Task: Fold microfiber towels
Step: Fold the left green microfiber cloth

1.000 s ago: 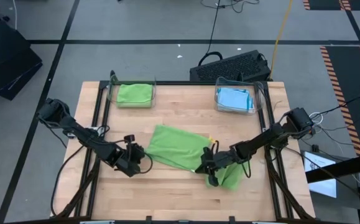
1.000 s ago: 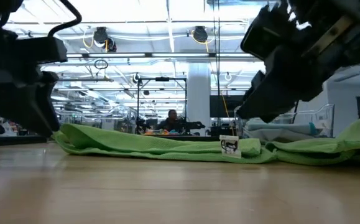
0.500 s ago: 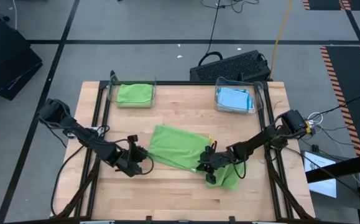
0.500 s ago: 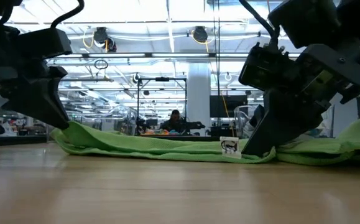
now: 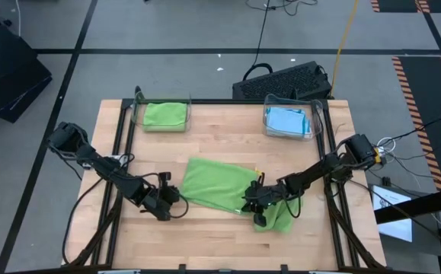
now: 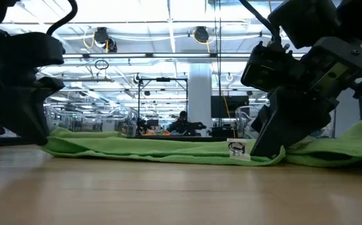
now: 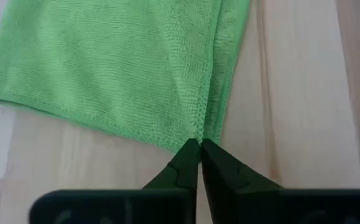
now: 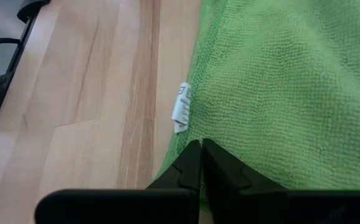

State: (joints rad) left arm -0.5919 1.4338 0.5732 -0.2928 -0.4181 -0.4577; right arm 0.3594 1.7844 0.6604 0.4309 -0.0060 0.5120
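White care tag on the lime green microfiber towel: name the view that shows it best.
The right wrist view: the small white care tag sticks out from the lime green microfiber towel edge, beside the right pincer. The low view shows it face-on; the high and left wrist views do not show it.

Bare wooden counter (image 5: 228, 137) lies open between the two clear plastic bins (image 5: 163, 114) (image 5: 289, 122) at the far edge and the spread lime-green microfiber towel (image 5: 216, 181).

White towel tag (image 8: 181, 116), print unreadable
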